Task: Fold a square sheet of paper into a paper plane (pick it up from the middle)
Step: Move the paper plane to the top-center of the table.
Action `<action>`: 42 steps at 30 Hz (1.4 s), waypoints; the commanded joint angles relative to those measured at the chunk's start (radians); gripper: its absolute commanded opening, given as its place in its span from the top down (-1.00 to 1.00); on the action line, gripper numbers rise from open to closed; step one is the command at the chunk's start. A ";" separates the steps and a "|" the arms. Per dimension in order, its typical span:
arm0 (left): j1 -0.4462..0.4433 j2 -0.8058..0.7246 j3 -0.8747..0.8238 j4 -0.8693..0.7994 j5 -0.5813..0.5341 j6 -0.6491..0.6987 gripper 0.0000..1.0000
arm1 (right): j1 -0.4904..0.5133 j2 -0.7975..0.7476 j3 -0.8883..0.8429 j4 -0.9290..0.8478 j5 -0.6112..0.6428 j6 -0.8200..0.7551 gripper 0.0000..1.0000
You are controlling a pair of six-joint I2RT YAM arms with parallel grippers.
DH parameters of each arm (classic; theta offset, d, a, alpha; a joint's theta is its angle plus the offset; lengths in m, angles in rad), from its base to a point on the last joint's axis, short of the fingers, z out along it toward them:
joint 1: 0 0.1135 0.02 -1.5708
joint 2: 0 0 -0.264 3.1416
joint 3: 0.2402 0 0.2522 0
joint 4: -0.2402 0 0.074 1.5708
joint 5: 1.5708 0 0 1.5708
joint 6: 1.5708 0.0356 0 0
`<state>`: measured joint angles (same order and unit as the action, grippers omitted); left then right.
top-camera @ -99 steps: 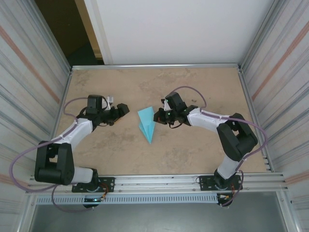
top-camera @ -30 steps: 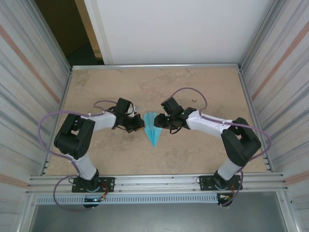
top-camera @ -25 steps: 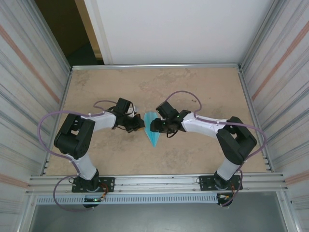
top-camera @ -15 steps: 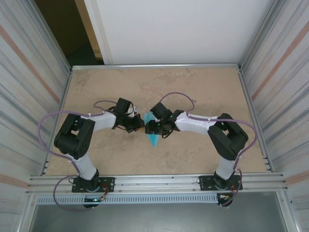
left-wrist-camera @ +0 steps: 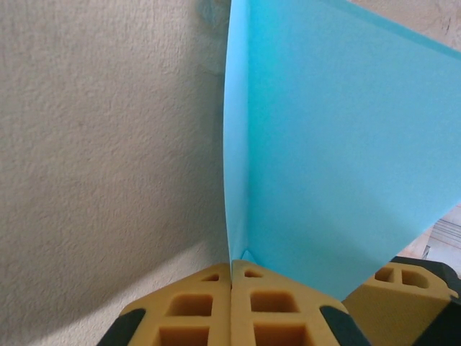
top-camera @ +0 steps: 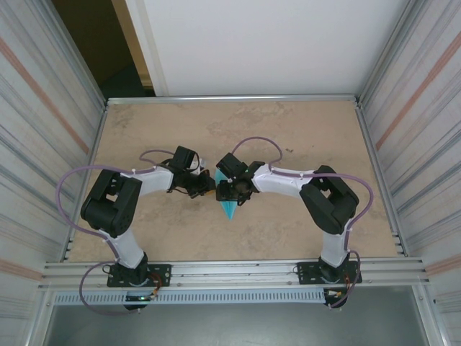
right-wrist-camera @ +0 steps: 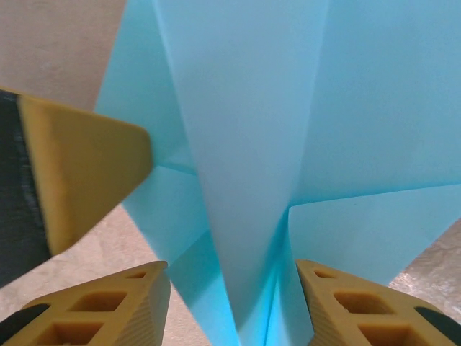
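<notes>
Place of the thing: the paper plane [top-camera: 229, 209] lies on the surface [top-camera: 288, 130], near its middle, between the two tools.
Long axis: in the top view it runs from far to near, and the pointed nose looks toward the near edge of the surface.
Side of the left tool: the left tool [top-camera: 207, 186] comes from the left and meets the left edge of the paper plane.
Side of the right tool: the right tool [top-camera: 232, 193] comes from the right and stands over the middle of the paper plane, so it is the nearer one to the centre crease.
Key relation: in the right wrist view the raised middle fold of the paper plane [right-wrist-camera: 245, 144] runs straight between the two fingers [right-wrist-camera: 122, 303], along the way the tool looks.
Left tool, state: closed. In the left wrist view its pads [left-wrist-camera: 209, 288] are pressed together and the blue edge comes out of the seam, so it pinches the paper plane.
Right tool, state: jaws apart, one at each side of the middle fold. No clear touch with the paper can be told, and nothing is gripped.
Other contact: a pad [right-wrist-camera: 79, 173] of the left tool shows at the left of the right wrist view, against the paper edge.
Judgement of the coming move: probably the right tool must close on the middle fold, because the fold is already in line with its gap.
</notes>
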<state>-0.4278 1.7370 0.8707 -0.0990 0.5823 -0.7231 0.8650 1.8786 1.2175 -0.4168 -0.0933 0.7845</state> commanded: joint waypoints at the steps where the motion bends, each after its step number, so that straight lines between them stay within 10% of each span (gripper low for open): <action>1: -0.004 -0.021 0.001 0.006 0.014 -0.008 0.89 | 0.010 0.022 0.032 -0.050 0.039 0.014 0.10; 19: 0.012 -0.049 -0.002 -0.023 -0.002 0.003 0.60 | 0.012 0.056 0.057 -0.102 0.075 0.026 0.37; 42: 0.204 -0.312 -0.072 -0.184 -0.172 0.135 -0.69 | -0.138 0.066 0.220 -0.204 0.223 -0.116 0.89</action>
<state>-0.2298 1.4681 0.8101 -0.2344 0.4652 -0.6369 0.7654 1.9244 1.3991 -0.5968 0.0986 0.7269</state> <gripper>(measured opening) 0.836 0.062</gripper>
